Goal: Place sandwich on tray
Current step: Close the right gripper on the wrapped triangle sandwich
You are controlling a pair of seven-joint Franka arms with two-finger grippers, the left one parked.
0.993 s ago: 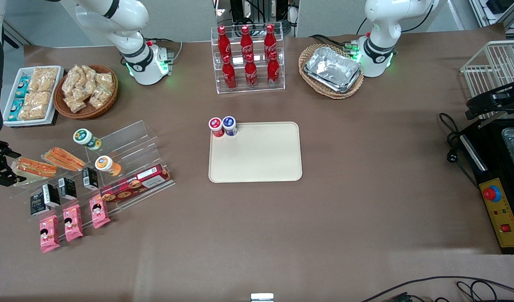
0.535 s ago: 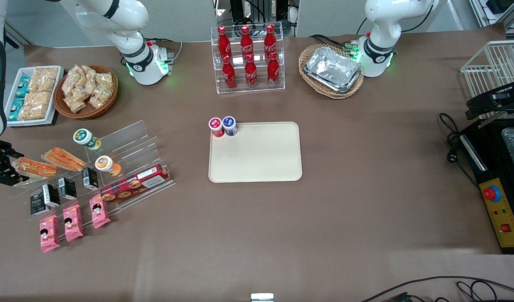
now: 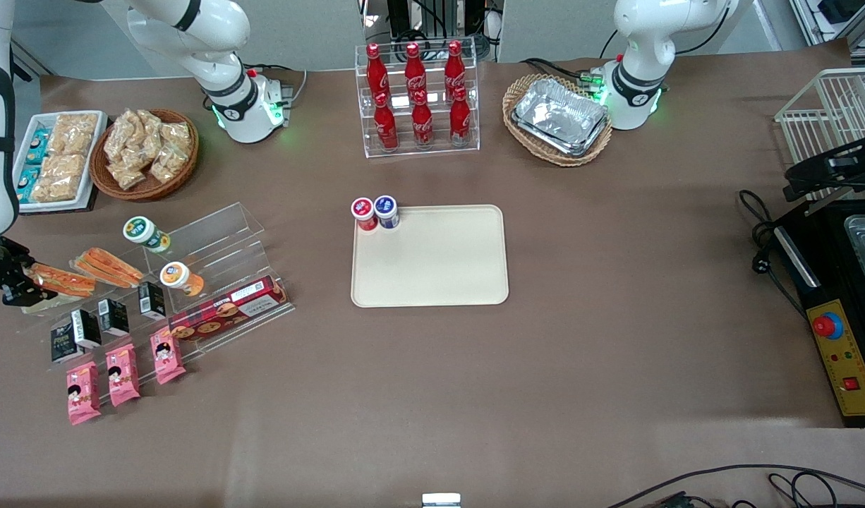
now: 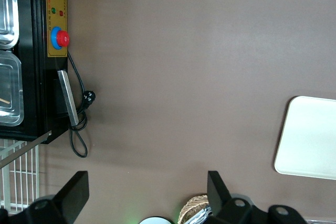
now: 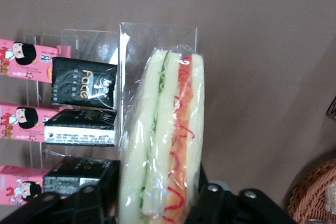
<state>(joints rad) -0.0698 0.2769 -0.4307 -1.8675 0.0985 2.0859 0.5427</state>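
Hand point(image 5: 157, 203) is closing around 1 sandwich point(image 5: 165, 135); 1 tray point(image 3: 432, 271) carries 2 cups point(image 3: 375, 212).

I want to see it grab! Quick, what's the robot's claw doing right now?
Gripper: at the working arm's end of the table, closing on the sandwich, beside the black cartons.

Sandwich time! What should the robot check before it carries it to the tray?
1. End effector at the sandwich: ok.
2. Right sandwich, white bread with green and red filling: ok.
3. Hold is firm enough to lift: cannot tell.
4. Other sandwich beside it is left alone: ok.
5. Tray has bare room; two cups sit only at one corner: ok.
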